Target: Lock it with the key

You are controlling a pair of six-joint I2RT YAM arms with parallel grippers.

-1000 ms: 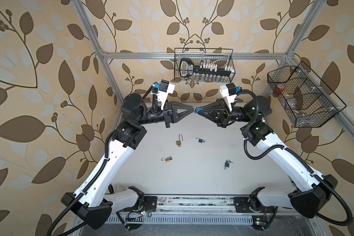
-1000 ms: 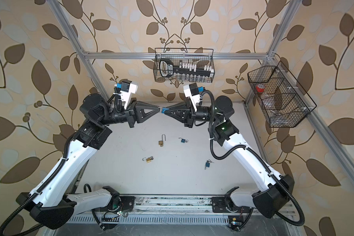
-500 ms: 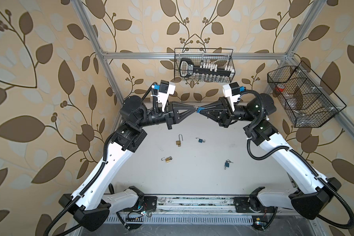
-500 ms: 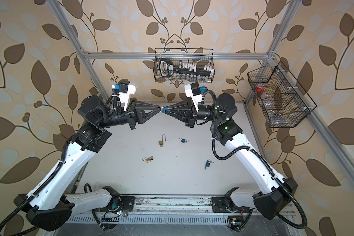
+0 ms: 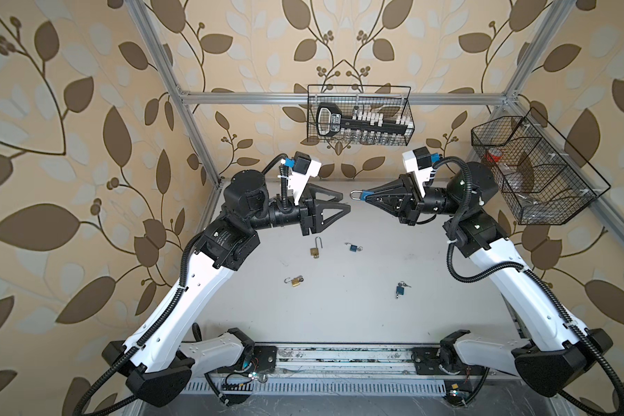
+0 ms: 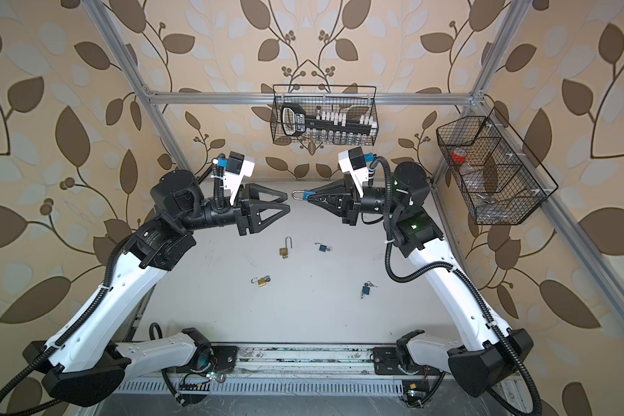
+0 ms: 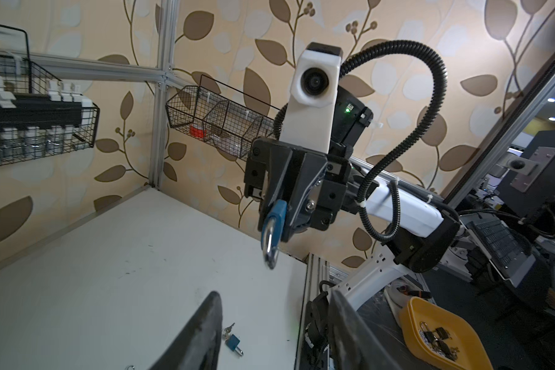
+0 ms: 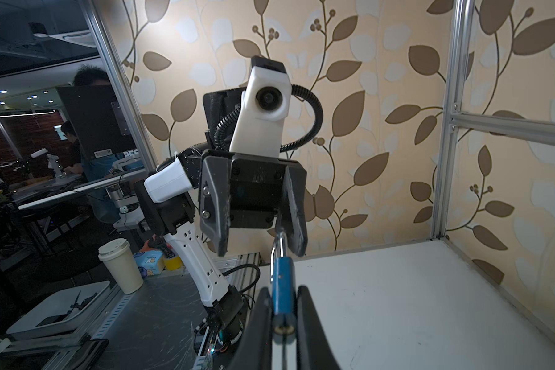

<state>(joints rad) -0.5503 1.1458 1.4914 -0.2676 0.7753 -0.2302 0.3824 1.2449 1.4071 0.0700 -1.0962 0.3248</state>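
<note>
Padlock [image 5: 361,195], blue body, is clamped btwn right gripper [image 5: 370,197] jaws, held up above table [image 5: 339,317]. We see its silver shackle sticking out toward left gripper [image 5: 346,202]. Left jaws are spread apart w/ nothing in them, tips just beside shackle; we can't tell if they touch. On table below: 2 brass padlocks [image 5: 315,250] [image 5: 295,281], 2 blue ones [image 5: 353,247] [image 5: 399,289] w/ keys.

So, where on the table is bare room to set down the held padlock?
Free: the table between the front rail and the near brass padlock and near blue padlock. Crowded: behind them, around the far brass padlock and far blue padlock.
</note>
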